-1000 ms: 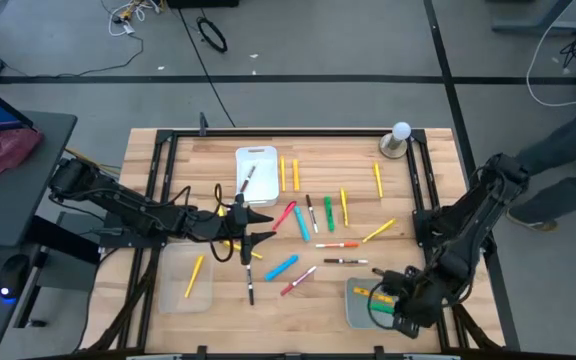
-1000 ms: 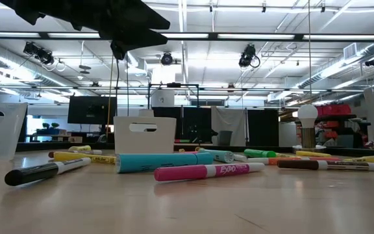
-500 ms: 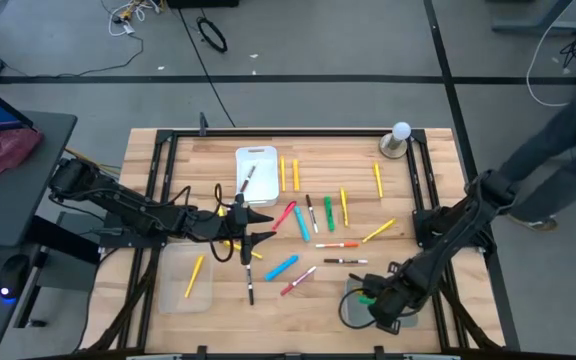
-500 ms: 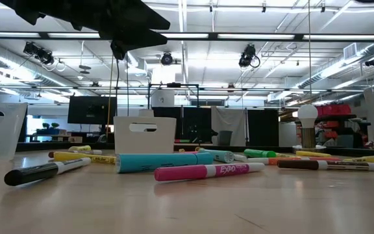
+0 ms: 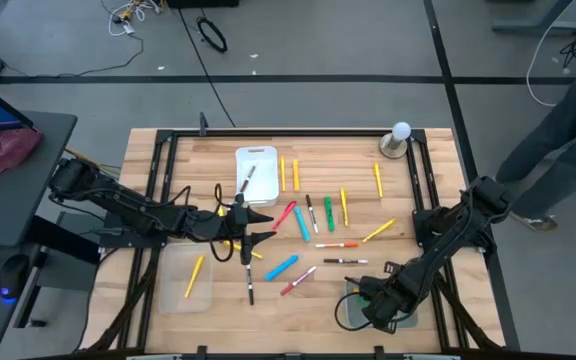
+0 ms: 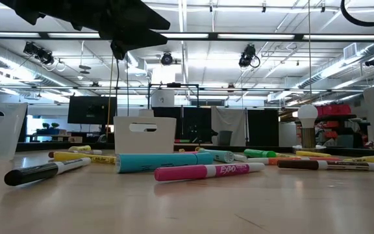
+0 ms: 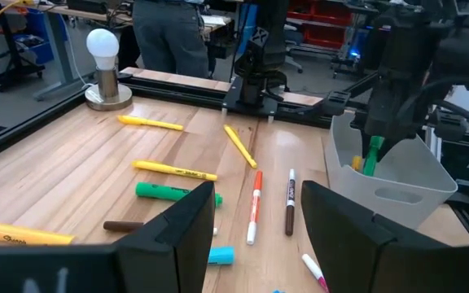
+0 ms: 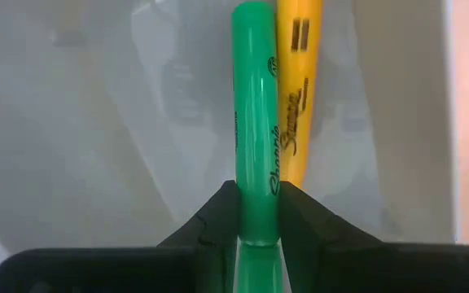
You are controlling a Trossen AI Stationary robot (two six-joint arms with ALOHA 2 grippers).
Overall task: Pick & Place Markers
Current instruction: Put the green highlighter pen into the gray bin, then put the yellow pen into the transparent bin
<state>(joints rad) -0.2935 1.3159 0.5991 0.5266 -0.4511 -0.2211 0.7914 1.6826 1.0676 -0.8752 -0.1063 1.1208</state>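
Right gripper [image 8: 258,236]: jaws pinching a green marker [image 8: 256,122], held lengthwise, apparently for release into the grey tray [image 7: 397,185] directly beneath.
Yellow marker [image 8: 297,89]: in tray, alongside the held marker.
Left gripper [image 7: 255,213]: jaws spread, empty, hovering; loose markers [image 5: 313,215] ahead await sorting.

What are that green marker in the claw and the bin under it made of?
The green marker looks like glossy plastic, given the long highlight streak. The bin seems translucent, frosted plastic, with a pale, slightly see-through wall. The right gripper clamps the marker.
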